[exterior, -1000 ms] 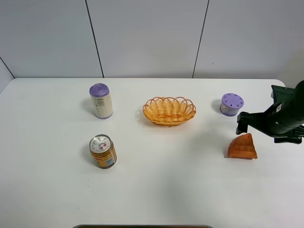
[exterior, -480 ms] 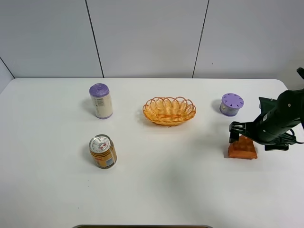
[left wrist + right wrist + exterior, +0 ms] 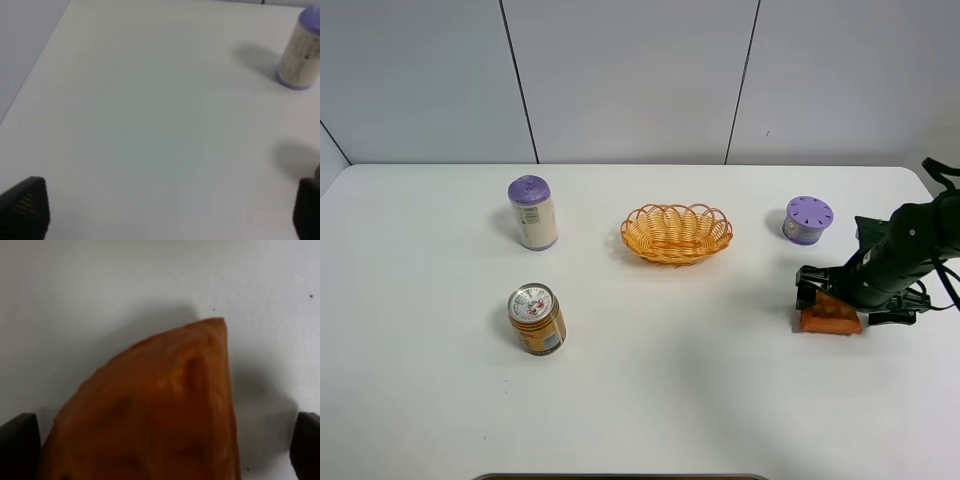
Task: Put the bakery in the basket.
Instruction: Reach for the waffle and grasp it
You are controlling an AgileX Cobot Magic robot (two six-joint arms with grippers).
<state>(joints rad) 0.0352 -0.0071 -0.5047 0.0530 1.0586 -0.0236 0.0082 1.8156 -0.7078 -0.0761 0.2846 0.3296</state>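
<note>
Because the right gripper (image 3: 842,304) stood open astride the bakery (image 3: 828,320), a skewed closure could have squeezed the sloped wedge out sideways.

This looks like a robot test room, a kind of lab. The table (image 3: 650,400) is big, plain and white. Behind it stands a plain grey wall (image 3: 630,80) made of flat panels with thin dark lines between them. A black robot arm (image 3: 910,250) reaches over the table on the right side. The things on the table are a mixed lot set well apart — a basket (image 3: 676,232), a can (image 3: 537,319), a bottle (image 3: 533,212) with a purple cap, a small purple tub (image 3: 808,219) and a waffle piece (image 3: 825,320) — the way things look when they are set out for a test.
</note>
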